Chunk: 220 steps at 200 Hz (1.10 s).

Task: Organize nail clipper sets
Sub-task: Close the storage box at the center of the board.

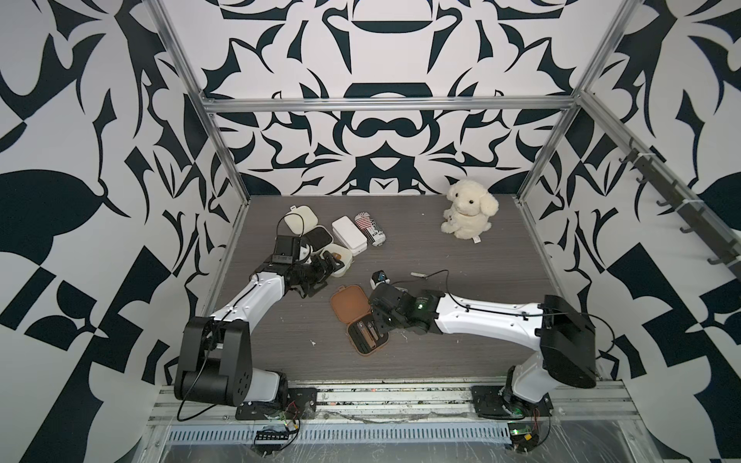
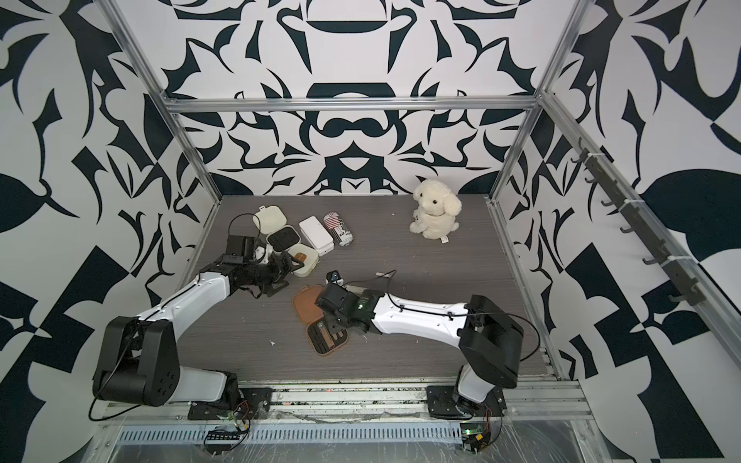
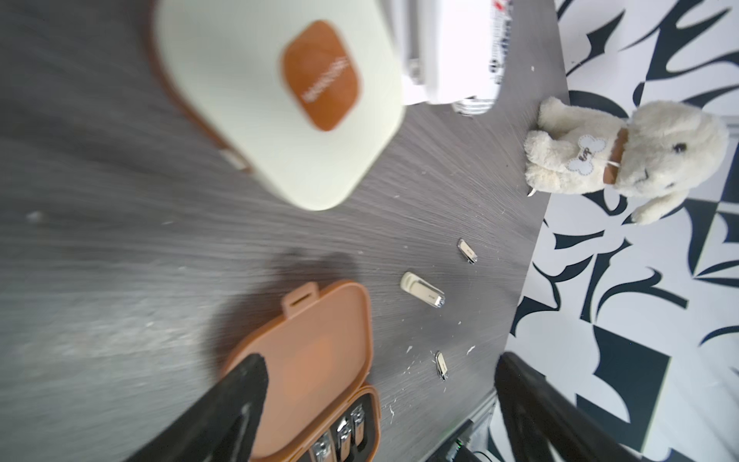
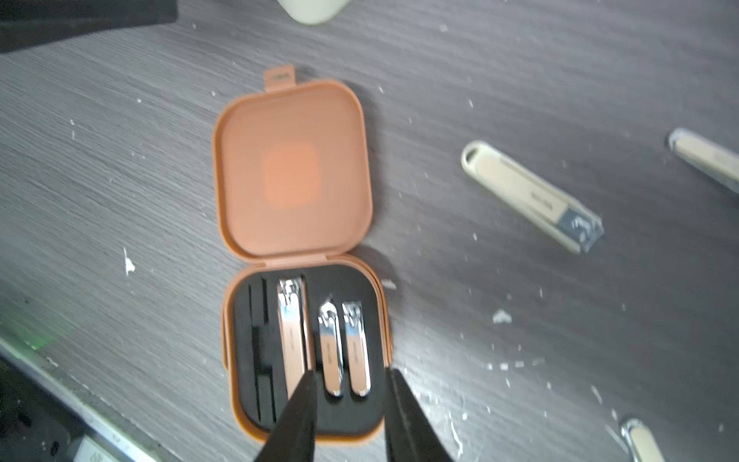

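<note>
Inside the tan case, clippers lie parallel, heads seemingly toward its hinge.

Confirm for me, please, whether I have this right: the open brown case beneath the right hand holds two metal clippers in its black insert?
Not quite: the count is wrong. The open brown case beneath the right hand holds three metal clippers, not two, in its black insert, as the right wrist view shows.
</note>
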Tool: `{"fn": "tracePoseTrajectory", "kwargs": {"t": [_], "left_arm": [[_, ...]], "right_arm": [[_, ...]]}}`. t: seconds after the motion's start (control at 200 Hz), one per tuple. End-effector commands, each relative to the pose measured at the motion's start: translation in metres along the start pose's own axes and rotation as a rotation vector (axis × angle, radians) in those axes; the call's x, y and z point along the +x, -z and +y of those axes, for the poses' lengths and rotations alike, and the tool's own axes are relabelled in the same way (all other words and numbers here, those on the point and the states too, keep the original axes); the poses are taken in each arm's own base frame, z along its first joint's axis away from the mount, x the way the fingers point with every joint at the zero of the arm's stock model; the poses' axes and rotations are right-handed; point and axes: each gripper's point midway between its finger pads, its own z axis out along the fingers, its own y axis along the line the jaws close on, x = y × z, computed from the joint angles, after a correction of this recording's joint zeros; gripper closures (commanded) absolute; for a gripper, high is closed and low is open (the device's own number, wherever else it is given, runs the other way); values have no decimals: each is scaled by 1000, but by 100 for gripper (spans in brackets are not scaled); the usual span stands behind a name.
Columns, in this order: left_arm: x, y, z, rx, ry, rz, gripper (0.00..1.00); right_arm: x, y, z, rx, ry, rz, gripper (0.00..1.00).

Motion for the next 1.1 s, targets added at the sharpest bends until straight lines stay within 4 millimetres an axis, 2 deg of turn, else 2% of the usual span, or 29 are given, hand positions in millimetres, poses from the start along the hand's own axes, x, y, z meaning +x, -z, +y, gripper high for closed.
{"fn": "tracePoseTrajectory", "kwargs": {"t": [0.0,0.11,0.235,0.555,0.695,0.88,1.095], "left_arm": [[10,-8,14,68,48,72,5],[14,-17,21,105,69,94,5],[16,-24,24,142,78,108,5],[30,-35,25,240,75,183,6],[29,-28,8,330,42,171,7],[32,-7,-19,423,-38,139,6],[57,-3,-50,485,-125,207,6]], "right_arm": [[25,2,-4,3,-42,14,64],[49,-5,-4,8,-45,42,62],[67,-15,-4,16,-54,61,62],[73,-31,-3,21,-84,65,63],[67,-34,-8,36,-105,63,63],[57,-35,-16,38,-150,53,63],[44,-39,-17,2,-180,70,64]]}}
